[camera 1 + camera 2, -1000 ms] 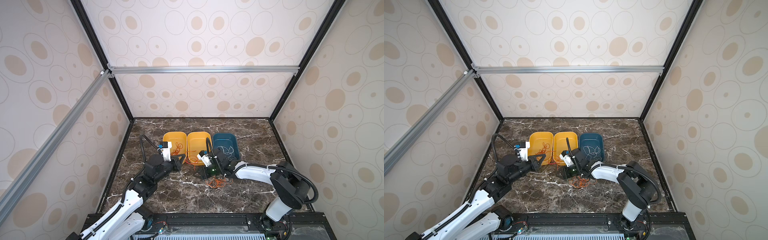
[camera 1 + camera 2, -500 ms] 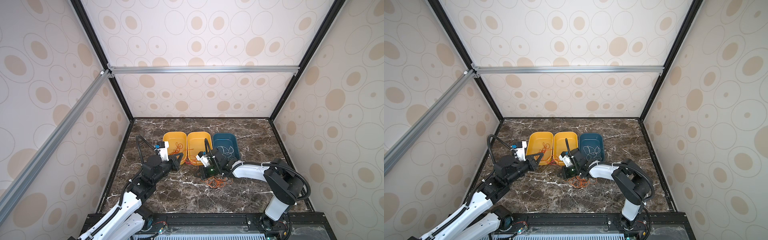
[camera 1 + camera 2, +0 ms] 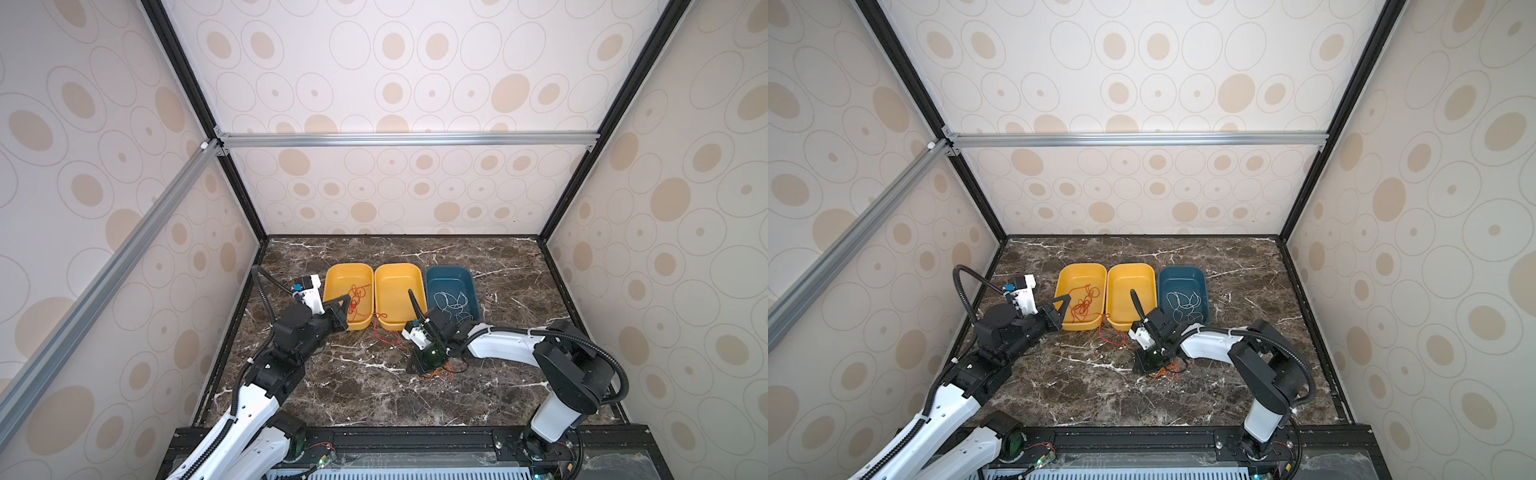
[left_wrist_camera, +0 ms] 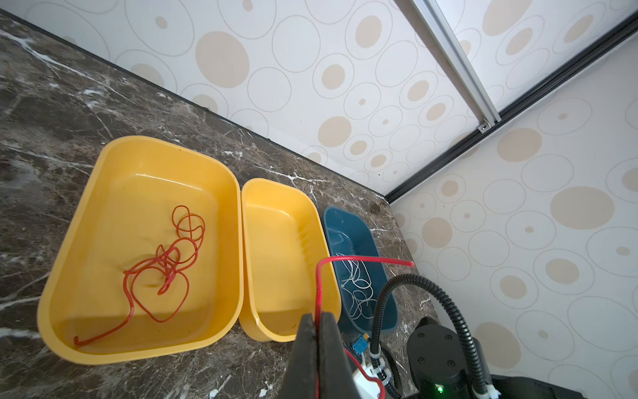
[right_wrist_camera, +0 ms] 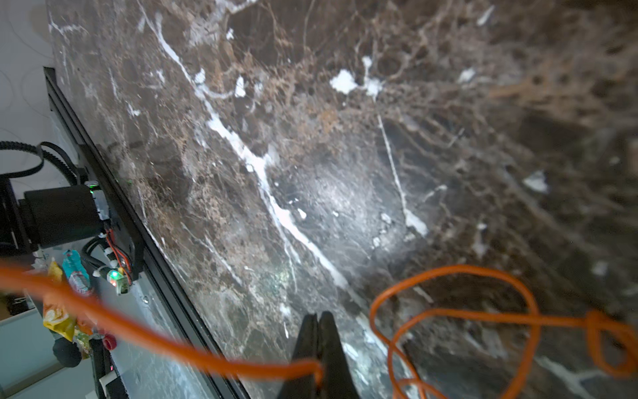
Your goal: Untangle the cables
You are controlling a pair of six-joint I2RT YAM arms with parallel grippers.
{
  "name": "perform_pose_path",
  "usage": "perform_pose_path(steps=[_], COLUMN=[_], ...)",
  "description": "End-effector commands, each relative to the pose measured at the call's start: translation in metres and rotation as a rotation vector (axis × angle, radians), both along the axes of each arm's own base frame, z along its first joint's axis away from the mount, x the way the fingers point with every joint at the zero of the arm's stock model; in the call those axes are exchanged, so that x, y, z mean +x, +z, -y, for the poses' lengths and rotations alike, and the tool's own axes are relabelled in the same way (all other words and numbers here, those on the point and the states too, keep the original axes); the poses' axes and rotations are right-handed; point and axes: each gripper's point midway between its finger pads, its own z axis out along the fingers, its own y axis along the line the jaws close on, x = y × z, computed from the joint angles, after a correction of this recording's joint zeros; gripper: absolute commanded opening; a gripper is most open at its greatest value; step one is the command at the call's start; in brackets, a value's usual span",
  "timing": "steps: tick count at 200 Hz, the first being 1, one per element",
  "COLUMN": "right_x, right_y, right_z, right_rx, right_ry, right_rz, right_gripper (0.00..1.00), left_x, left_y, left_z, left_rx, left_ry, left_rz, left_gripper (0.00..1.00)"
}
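Since a second ago the right gripper [image 5: 319, 319] has sunk toward the dark marble tabletop [image 3: 353, 395] and snapped closed, pinching the thin orange cable [image 5: 448, 273]. Its loops lie at five o'clock of the middle yellow plastic tray [image 3: 395, 291]. The left gripper [image 4: 316, 319] stays clamped on a thin red cable [image 4: 319, 279] over the seven o'clock corner of the left yellow plastic tray [image 4: 114, 214], which holds a tangled red strand [image 4: 165, 262]. Thin white cable [image 3: 451, 301] lies in the teal plastic tray [image 3: 440, 277].

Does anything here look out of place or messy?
Yes. An orange wire tangle lies loose on the table, outside the bins, with the right claw pinching a strand. A red wire sticks out of the shut left claw and trails onto the table. The middle yellow bin holds nothing.
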Motion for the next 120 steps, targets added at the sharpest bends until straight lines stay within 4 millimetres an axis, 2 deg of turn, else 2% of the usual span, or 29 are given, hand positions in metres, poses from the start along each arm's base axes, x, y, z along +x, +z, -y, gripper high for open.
perform_pose_path(steps=[1,25,47,70,96,120], right_x=[-0.013,-0.02,-0.024,-0.019,-0.01,-0.007], right_y=[-0.006,-0.006,0.002,0.013,0.016,0.012], right_z=[0.02,0.023,0.016,0.005,0.001,0.004], right_rx=[-0.064,-0.062,-0.006,0.051,0.039,-0.007], right_ry=[0.037,0.074,0.107,0.111,0.089,0.077], right_rz=[-0.007,-0.007,-0.008,0.01,0.015,0.002], right_gripper=[0.0,0.0,0.0,0.0,0.0,0.08], left_x=[0.005,0.009,0.01,0.01,0.009,0.012], left_y=[0.021,0.018,0.015,0.009,0.004,0.002], left_z=[-0.013,-0.017,-0.009,0.002,0.002,0.001], left_rx=[0.016,0.019,-0.011,-0.053,-0.06,-0.045], left_ry=[0.056,0.073,0.034,-0.018,-0.017,-0.012], left_rz=[0.045,0.038,0.036,0.032,0.023,0.018], left_gripper=[0.0,0.0,0.0,0.0,0.0,0.0])
